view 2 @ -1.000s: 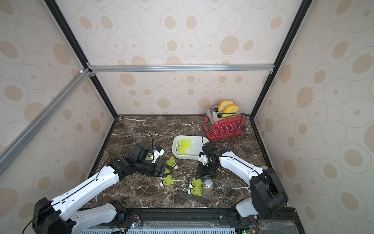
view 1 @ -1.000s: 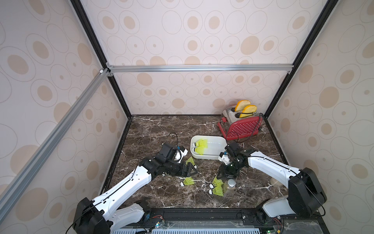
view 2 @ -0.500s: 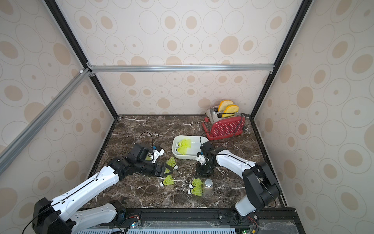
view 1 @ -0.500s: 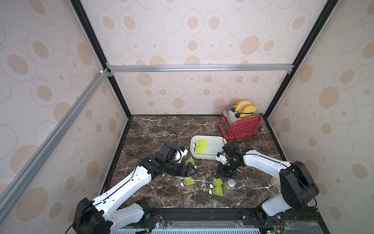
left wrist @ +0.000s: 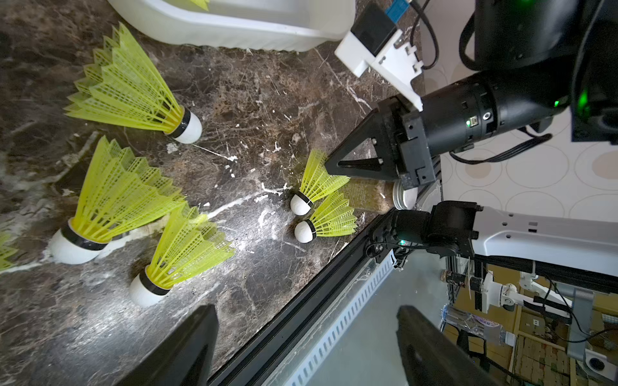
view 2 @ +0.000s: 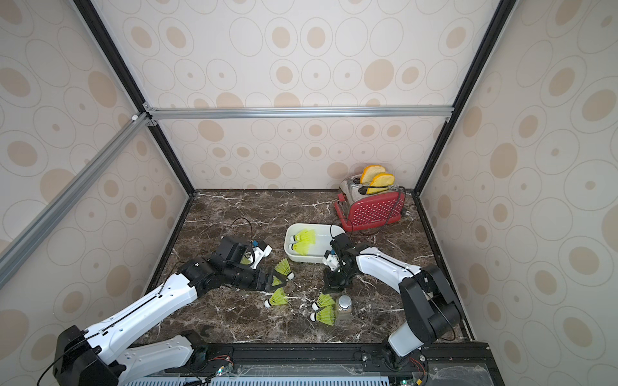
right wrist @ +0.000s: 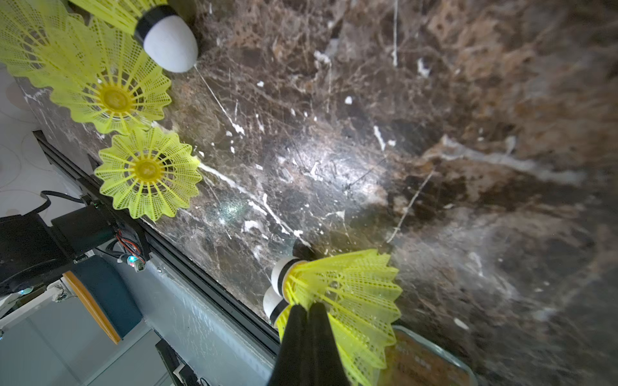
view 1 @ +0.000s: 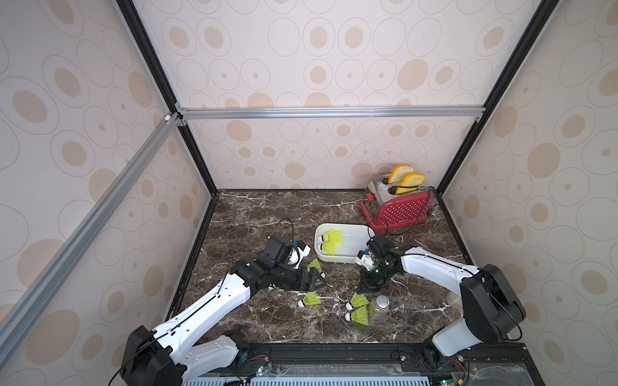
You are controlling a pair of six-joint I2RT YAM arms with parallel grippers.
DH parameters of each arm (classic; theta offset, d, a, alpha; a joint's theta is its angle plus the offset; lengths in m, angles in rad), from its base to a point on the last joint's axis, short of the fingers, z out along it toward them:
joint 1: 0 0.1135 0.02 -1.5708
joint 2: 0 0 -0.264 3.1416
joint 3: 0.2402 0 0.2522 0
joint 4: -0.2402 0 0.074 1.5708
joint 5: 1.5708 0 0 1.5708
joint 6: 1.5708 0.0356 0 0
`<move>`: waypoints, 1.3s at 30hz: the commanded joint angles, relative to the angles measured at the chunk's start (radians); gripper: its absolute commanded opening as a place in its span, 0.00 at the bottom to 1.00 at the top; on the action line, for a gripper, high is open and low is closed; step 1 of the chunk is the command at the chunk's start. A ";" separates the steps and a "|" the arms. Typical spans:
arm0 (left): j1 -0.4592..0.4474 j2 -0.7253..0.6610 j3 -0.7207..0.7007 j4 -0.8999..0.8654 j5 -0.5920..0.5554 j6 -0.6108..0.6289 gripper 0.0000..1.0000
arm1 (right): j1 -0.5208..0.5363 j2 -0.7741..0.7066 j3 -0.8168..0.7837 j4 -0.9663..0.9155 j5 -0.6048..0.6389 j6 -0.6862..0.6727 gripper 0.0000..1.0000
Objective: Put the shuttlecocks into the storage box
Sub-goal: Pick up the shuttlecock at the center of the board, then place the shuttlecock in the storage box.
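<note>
Several neon-yellow shuttlecocks lie on the marble floor. Two of them (view 1: 359,299) (view 1: 359,315) sit against the jar, and others (view 1: 314,265) (view 1: 311,298) lie close to my left gripper (view 1: 316,279). Two more (view 1: 331,236) rest inside the white storage box (view 1: 337,258) (view 2: 307,259). My left gripper (left wrist: 307,334) hovers open with nothing between its fingers. My right gripper (view 1: 364,289) (right wrist: 307,307) is shut, fingers pressed together. Its tips (left wrist: 329,165) touch the skirt rim of the shuttlecock (left wrist: 317,182) nearest the jar. Whether any skirt is pinched does not show.
A small clear jar (view 1: 379,305) (left wrist: 368,197) with a silver lid stands to the right of the two front shuttlecocks. A red toaster (view 1: 399,209) with bread slices sits at the back right, its cord trailing towards the box. The black front rail (left wrist: 301,267) edges the floor.
My right gripper's jaws have closed from partly open to fully together at the shuttlecock's skirt. The left arm and the shuttlecocks have not visibly moved.
</note>
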 commanded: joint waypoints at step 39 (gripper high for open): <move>0.010 0.047 0.192 0.109 -0.211 -0.151 0.87 | -0.119 0.058 0.165 0.510 0.132 0.467 0.00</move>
